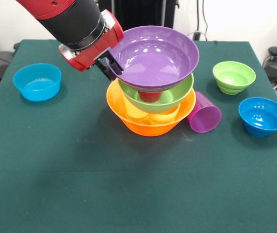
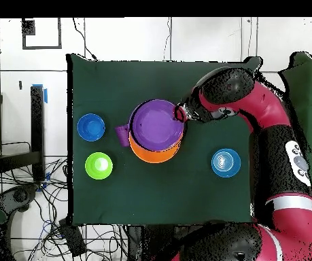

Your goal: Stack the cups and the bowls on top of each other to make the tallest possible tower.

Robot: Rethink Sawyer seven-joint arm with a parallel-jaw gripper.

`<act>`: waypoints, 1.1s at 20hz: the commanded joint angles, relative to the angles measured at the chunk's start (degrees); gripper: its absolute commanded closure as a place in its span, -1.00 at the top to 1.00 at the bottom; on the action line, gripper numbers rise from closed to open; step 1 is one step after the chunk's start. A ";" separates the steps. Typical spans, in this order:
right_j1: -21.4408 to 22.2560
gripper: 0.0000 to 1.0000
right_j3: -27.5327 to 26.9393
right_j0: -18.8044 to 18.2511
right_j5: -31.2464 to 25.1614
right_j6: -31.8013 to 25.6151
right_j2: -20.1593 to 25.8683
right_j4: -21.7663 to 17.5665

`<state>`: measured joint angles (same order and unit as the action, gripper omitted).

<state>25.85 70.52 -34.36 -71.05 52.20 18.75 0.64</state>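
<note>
The tower's layers are shown only in the front view: the large orange bowl (image 1: 150, 119) at the bottom holding yellow cups (image 1: 163, 116), the large green bowl (image 1: 156, 97) above it with a red-pink cup (image 1: 150, 95) inside, and the large purple bowl (image 1: 153, 57) tilted on top. From overhead, only the purple bowl (image 2: 157, 124) over an orange rim (image 2: 155, 154) is seen, at the middle of the table (image 2: 158, 197). The gripper (image 1: 110, 66) is closed on the purple bowl's rim. The purple cup (image 1: 204, 112) lies on its side, touching the orange bowl. A small green bowl (image 1: 233, 76) and two blue bowls (image 1: 37, 81) (image 1: 263, 115) are set well apart from the tower.
</note>
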 commanded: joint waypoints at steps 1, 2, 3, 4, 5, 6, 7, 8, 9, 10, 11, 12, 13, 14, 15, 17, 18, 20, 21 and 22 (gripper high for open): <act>-3.55 -1.00 4.65 0.31 6.20 0.09 3.67 -2.16; -3.52 -1.00 4.82 0.21 6.88 -0.26 3.78 -2.36; -3.55 -1.00 4.93 0.12 7.04 -0.21 3.87 -2.22; -3.62 -1.00 5.07 -0.08 7.16 -0.43 4.15 -1.99; -3.63 -1.00 4.95 -0.02 6.94 -0.40 4.07 -2.12; -3.63 -1.00 4.93 0.05 6.69 -0.14 4.05 -2.04; -3.63 -1.00 4.77 0.16 6.29 -0.03 3.94 -2.16; -3.65 -1.00 4.94 0.06 6.48 -0.08 4.09 -2.02; -3.66 -1.00 4.93 0.10 6.33 0.02 4.06 -2.03; -3.68 1.00 4.79 0.17 6.15 0.12 4.02 -2.09; -3.69 1.00 4.84 0.16 6.16 0.11 4.04 -2.06; -3.70 1.00 4.90 0.14 6.17 0.11 4.07 -2.02; -3.70 1.00 4.95 0.13 6.18 0.10 4.10 -1.98; -3.73 1.00 4.85 0.14 6.12 -0.10 4.10 -2.12; -3.76 1.00 4.89 0.11 6.17 -0.07 4.14 -2.02; -3.71 1.00 4.81 0.21 6.22 -0.02 4.03 -2.17; -3.68 1.00 5.14 0.04 6.58 -0.09 4.21 -1.93; -3.60 1.00 5.35 -0.07 7.05 -0.16 4.41 -1.75; -3.52 1.00 5.56 -0.19 7.47 -0.20 4.58 -1.57; -3.74 1.00 5.96 -0.50 8.36 -0.66 4.88 -1.52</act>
<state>25.55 71.25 -34.68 -68.51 52.20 19.17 0.60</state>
